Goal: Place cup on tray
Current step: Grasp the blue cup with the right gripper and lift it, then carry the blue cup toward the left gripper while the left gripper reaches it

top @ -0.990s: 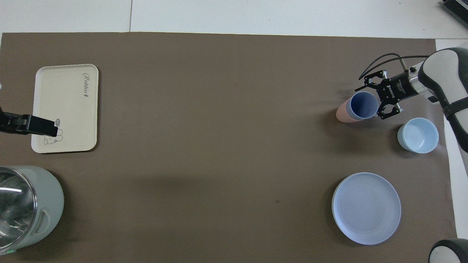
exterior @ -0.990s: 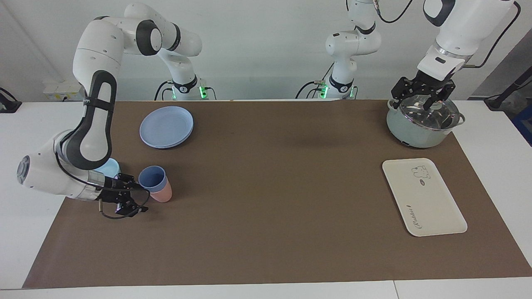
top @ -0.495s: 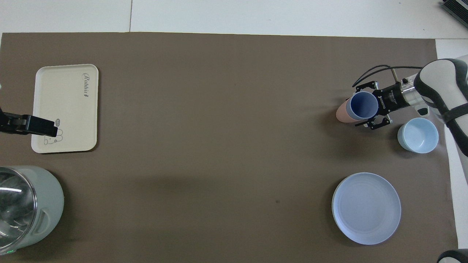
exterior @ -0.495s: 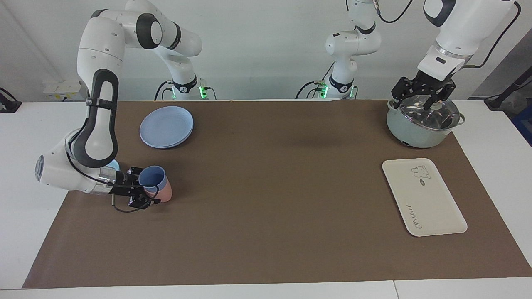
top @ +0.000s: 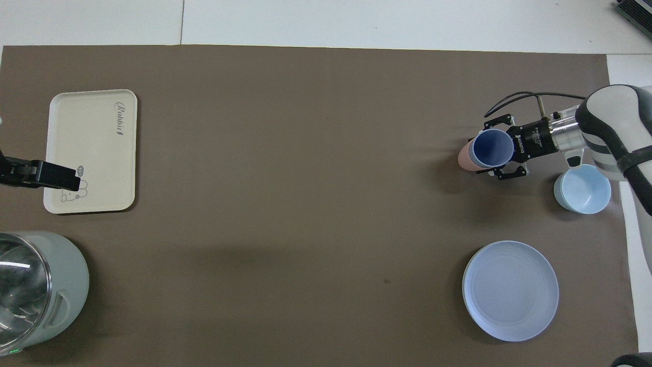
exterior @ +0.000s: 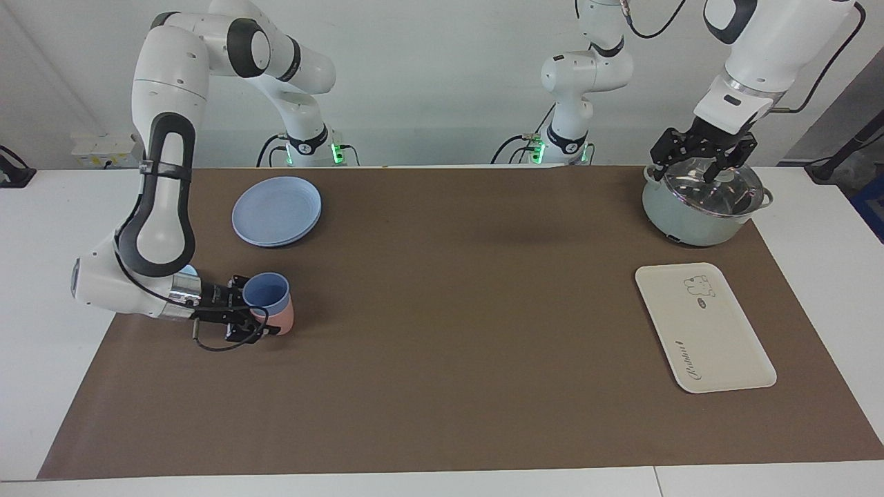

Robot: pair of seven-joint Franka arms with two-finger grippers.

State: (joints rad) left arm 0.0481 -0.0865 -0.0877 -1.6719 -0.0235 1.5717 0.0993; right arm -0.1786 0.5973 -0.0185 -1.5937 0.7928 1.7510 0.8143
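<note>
The medium-blue cup (exterior: 269,293) stands nested in the pink tumbler (exterior: 284,323) at the right arm's end of the table; both also show in the overhead view, the cup (top: 493,148) and the tumbler (top: 462,155). My right gripper (exterior: 245,308) comes in low and sideways and is right at the stack at the cup's height, also seen from overhead (top: 501,148). The cream tray (exterior: 704,328) lies flat and bare at the left arm's end (top: 91,150). My left gripper (exterior: 704,162) waits open high over the tray.
A light-blue bowl (top: 582,188) stands beside the stack, partly hidden by the right arm. A round blue plate (exterior: 276,210) lies nearer to the robots. A pale green pot with a glass lid (exterior: 704,203) stands nearer to the robots than the tray.
My right gripper moved in from beside the stacked cups and closed on them, and the stack has shifted a little toward the table's middle with it. The left arm has not moved.
</note>
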